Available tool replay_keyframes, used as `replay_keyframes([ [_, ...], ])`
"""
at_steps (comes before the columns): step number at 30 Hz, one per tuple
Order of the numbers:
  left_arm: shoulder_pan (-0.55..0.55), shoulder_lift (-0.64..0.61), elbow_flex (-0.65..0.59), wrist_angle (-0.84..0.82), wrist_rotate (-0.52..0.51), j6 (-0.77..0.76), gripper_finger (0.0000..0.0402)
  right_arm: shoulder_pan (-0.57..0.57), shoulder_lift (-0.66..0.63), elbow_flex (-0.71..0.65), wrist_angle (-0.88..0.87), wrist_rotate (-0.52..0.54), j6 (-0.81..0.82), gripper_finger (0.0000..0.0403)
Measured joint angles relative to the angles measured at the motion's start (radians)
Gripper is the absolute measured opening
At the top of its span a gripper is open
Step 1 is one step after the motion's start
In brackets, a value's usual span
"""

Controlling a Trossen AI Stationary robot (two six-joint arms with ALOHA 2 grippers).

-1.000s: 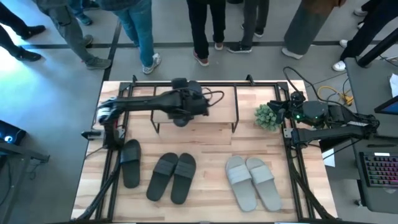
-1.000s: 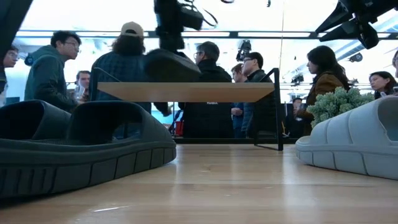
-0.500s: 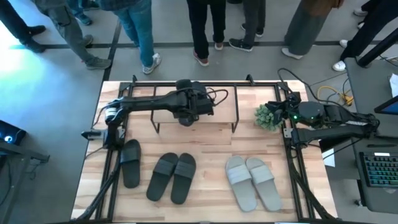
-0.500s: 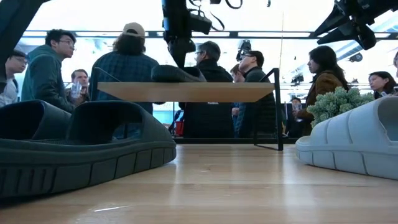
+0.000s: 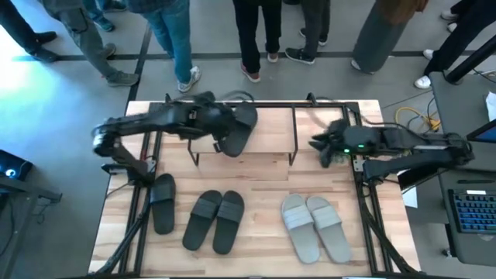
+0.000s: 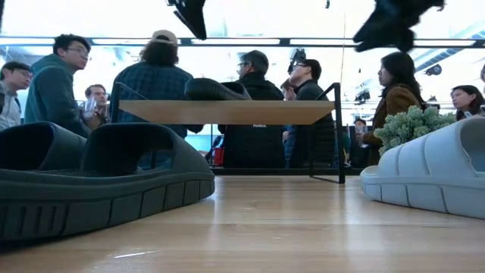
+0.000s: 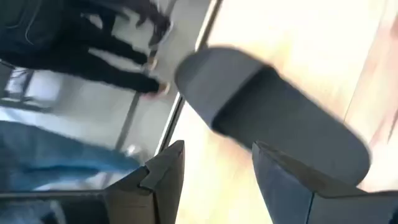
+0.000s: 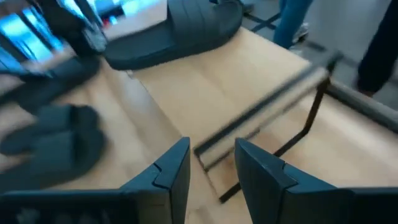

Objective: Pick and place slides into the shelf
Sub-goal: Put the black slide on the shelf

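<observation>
A: From above, what's on the shelf [image 5: 267, 108]?

B: One dark slide [image 5: 240, 130] lies on its top board, left of the middle, toe toward the crowd side. The left hand [image 5: 219, 133] sits just beside it, at the end of an arm stretched across from the left edge of the surface [image 5: 256, 248].

A: Is that hand holding the slide?

B: No. The left wrist view shows the two fingers [image 7: 161, 177] spread apart with empty space between them, and the slide [image 7: 273, 115] lies on the board beyond them, free of both.

A: Does the low view add anything?

B: It shows the slide [image 6: 216, 89] resting flat on the upper board [image 6: 227, 112], with only the tip of an arm at the top edge, well above it. The overhead view can't show that height gap.

A: And the other slides?

B: On the surface in front of the shelf: a single dark one [image 5: 163, 203] at the left, a dark pair [image 5: 215, 220] beside it, and a light grey pair [image 5: 314, 226] to the right.

A: The right arm?

B: It reaches in from the right edge, its hand [image 5: 319, 143] near the shelf's right end, over a small green plant [image 6: 409, 125] that the low view shows better. Its wrist view shows the fingers [image 8: 171, 171] partly open, holding nothing, aimed at the shelf's black bar [image 8: 261, 134].
</observation>
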Motion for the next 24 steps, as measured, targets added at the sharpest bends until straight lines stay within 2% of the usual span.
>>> replay_keyframes([
  [4,0.046,-0.156,-0.165,0.129,0.095,-0.106,0.0163,0.000,0.182,0.148,0.008,0.130,-0.136,0.0119],
  [8,0.071,-0.296,-0.394,0.293,0.138,-0.170,0.0162,0.000,0.330,0.285,0.006,0.216,-0.205,0.0119],
  [12,0.068,-0.439,-0.622,0.514,0.211,-0.156,0.0162,0.027,0.478,0.388,0.005,0.273,-0.237,0.0119],
  [15,0.067,-0.537,-0.778,0.652,0.260,-0.127,0.0162,0.066,0.605,0.465,-0.012,0.377,-0.253,0.0119],
  [18,0.065,-0.635,-0.892,0.722,0.278,-0.124,0.0162,0.093,0.721,0.555,-0.042,0.486,-0.208,0.0119],
  [24,0.071,-0.779,-1.048,0.786,0.272,-0.068,0.0162,0.091,0.925,0.764,-0.050,0.505,-0.164,0.0119],
])
